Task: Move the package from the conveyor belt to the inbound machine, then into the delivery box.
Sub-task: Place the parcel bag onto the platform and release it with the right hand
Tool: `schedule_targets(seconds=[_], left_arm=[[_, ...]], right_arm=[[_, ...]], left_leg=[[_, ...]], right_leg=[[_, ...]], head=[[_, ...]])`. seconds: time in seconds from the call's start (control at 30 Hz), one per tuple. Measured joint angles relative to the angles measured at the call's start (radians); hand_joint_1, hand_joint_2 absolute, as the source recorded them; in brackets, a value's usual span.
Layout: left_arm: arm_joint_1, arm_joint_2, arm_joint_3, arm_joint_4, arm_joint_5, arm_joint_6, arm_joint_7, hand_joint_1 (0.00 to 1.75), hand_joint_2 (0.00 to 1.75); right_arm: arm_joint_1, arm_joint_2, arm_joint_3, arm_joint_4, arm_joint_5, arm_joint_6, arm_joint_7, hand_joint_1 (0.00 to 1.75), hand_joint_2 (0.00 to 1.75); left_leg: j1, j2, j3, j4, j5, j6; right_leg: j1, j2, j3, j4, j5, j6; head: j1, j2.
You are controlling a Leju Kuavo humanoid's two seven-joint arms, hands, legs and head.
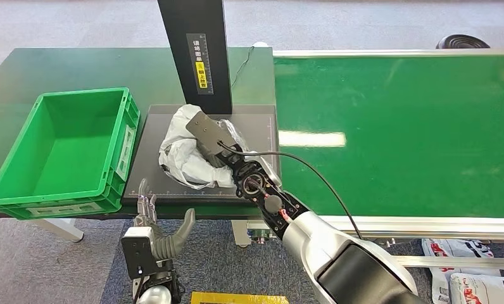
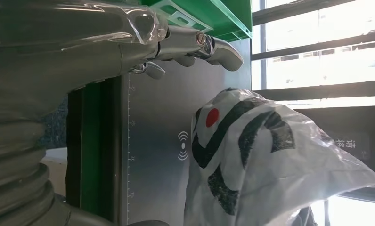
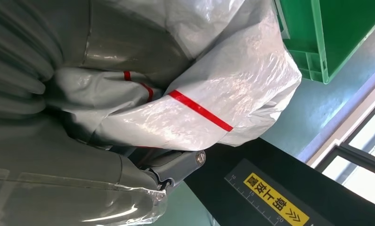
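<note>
On the dark plate of the inbound machine (image 1: 262, 136), the package (image 1: 185, 152), a white plastic bag with black and red markings, is lying with the right hand (image 1: 213, 136) wrapping its fingers around it and gripping it. The conveyor belt (image 1: 395, 133) is sitting just beside the machine, so the first leg of the task looks done. The delivery box (image 1: 66, 149), a green crate on the table (image 1: 21, 69), is standing on the machine's other side, waiting for the package. The left hand (image 1: 154, 228) is hovering below the table edge, fingers spread and holding nothing.
</note>
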Motion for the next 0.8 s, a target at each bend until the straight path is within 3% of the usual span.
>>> schedule_targets(seconds=[0.8], left_arm=[[-0.003,0.000,0.000,0.007,0.002,-0.003,0.000,0.00,1.75]], right_arm=[[0.000,-0.001,-0.021,0.009,0.035,-0.015,0.005,0.00,1.75]], left_leg=[[0.000,0.000,0.000,0.000,0.000,0.000]], right_leg=[[0.000,0.000,0.000,0.000,0.000,0.000]], head=[[0.000,0.000]])
